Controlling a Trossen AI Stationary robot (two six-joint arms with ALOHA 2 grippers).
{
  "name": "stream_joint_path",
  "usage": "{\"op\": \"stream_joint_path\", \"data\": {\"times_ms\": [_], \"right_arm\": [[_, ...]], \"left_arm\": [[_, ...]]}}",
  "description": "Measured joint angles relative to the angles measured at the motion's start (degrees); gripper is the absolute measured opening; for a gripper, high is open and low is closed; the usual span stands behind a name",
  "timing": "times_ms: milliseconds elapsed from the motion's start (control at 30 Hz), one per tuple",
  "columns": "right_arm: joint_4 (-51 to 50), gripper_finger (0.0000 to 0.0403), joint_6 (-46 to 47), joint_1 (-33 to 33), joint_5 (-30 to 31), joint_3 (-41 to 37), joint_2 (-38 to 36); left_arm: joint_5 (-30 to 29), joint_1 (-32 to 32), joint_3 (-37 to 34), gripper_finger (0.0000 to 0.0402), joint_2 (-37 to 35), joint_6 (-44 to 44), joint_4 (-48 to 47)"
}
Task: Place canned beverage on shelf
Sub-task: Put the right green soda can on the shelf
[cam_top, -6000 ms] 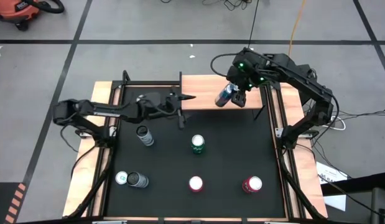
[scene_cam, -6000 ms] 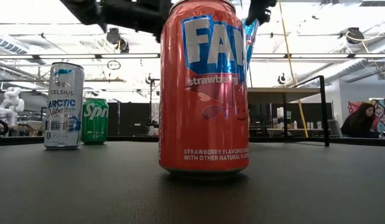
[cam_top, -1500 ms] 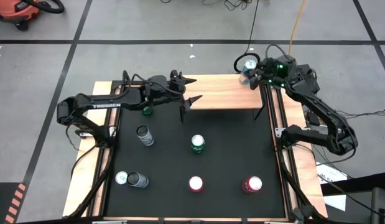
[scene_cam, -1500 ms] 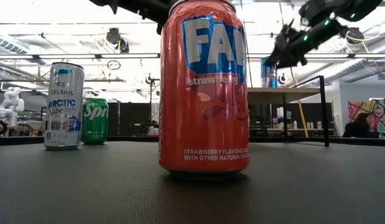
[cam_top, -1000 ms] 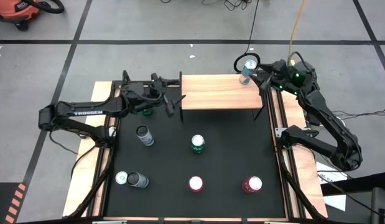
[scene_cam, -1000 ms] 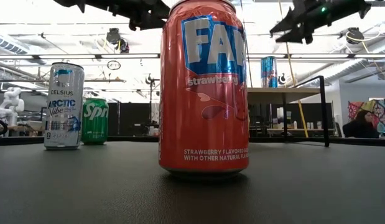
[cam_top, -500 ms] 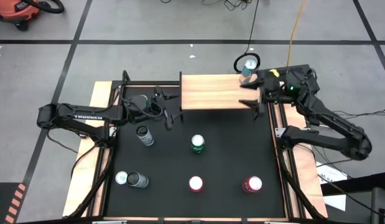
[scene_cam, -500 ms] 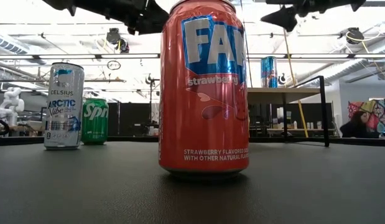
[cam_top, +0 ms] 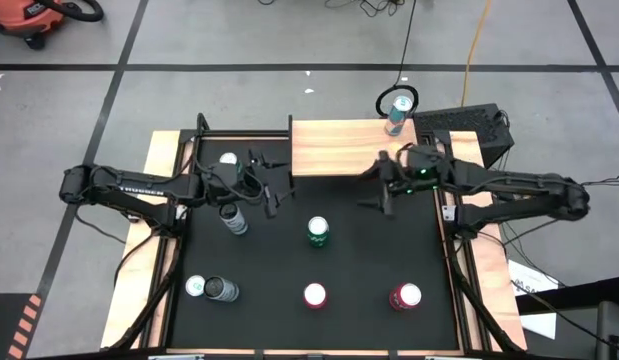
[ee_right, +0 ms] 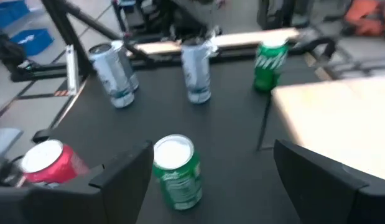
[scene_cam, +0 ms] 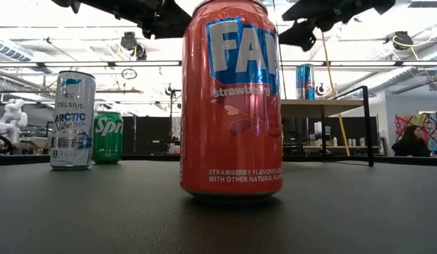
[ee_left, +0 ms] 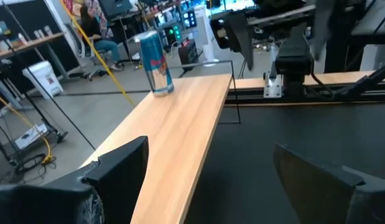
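The shelf (cam_top: 344, 148) is a light-wood board on black legs at the table's far side. A blue can (cam_top: 394, 117) stands upright on its base at the shelf's far right corner, also in the left wrist view (ee_left: 155, 62) and low view (scene_cam: 305, 81). My right gripper (cam_top: 374, 185) hangs open over the black table, just near of the shelf's right end, with nothing between its fingers. My left gripper (cam_top: 278, 190) hangs open near the shelf's left end, pointing toward the right arm, also holding nothing.
Standing on the black table: a green can (cam_top: 317, 231), a Fanta can (cam_top: 315, 295), a red can (cam_top: 405, 296), silver cans (cam_top: 232, 217) (cam_top: 211, 289), and a Sprite can (ee_right: 269, 65) at the far left. Wooden rails (cam_top: 459, 260) edge the table.
My right gripper has swung away from the blue can at the shelf's far right corner, toward the table's near and left, sinking a little, and now hangs over the black top, still open. My left gripper has drifted toward the near edge. The blue can has stayed upright on the shelf.
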Motion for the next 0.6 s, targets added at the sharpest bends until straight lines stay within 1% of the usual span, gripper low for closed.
{"op": "stream_joint_path", "data": {"times_ms": [200,400,600], "right_arm": [[3.12,0.032,0.6,3.24,0.58,0.0,7.23],[7.62,0.032,-1.12,4.99,0.27,0.04,15.14],[13.09,0.032,-1.02,6.7,0.1,0.04,20.14]], "left_arm": [[-0.52,-0.17,0.0,0.0345,0.02,-3.13,-3.36],[-2.37,-0.87,-1.55,0.0345,2.0,-4.16,-2.0],[-3.14,-1.04,-3.7,0.0345,2.82,-6.05,-1.43]]}}
